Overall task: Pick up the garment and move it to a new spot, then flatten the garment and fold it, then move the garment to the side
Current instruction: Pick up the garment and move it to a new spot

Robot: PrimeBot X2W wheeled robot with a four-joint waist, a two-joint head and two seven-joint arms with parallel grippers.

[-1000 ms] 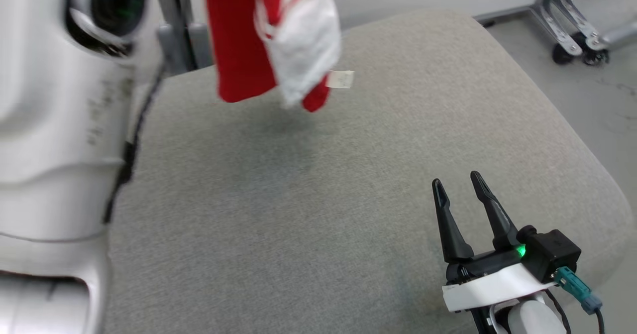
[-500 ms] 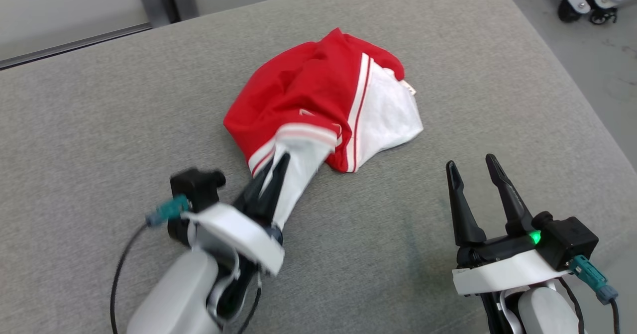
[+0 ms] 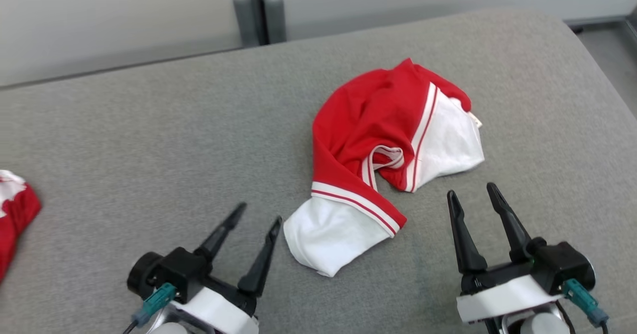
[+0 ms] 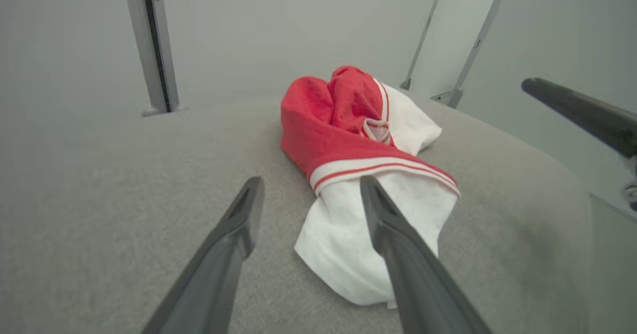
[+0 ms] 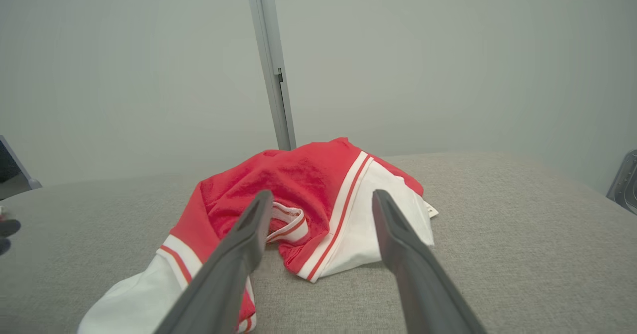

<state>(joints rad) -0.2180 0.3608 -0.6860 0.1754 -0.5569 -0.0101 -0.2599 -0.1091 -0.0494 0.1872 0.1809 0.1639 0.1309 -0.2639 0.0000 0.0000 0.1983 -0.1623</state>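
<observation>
Resting garment [image 3: 368,125]: crumpled, long axis from white end [image 3: 328,234] to far red bulk.
Left end effector [image 3: 261,212]: released, empty, beside white end, nearer.
Right end effector [image 3: 470,189]: released, empty, near garment.

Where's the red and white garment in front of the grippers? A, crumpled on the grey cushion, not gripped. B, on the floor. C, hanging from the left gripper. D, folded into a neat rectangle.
A: the garment lies bunched on the grey cushion, with the left gripper and right gripper both open, fingers around nothing.
</observation>
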